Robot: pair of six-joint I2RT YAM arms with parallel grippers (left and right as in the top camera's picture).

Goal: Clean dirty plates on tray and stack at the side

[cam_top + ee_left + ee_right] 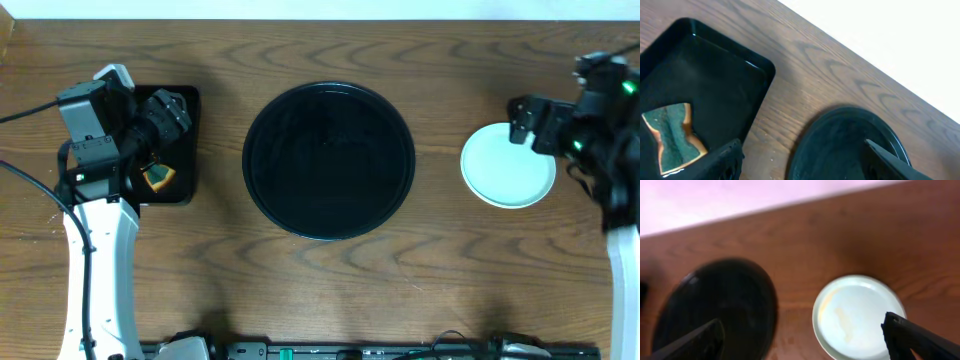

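To the right of the tray [328, 160], a plate [507, 166] lies; left claw [801, 145] and right claw [802, 320] both spread, empty.

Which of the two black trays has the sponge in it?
The smaller rectangular tray on the left side; the sponge lies in it. The other, the large round tray, sits in the middle without a sponge.
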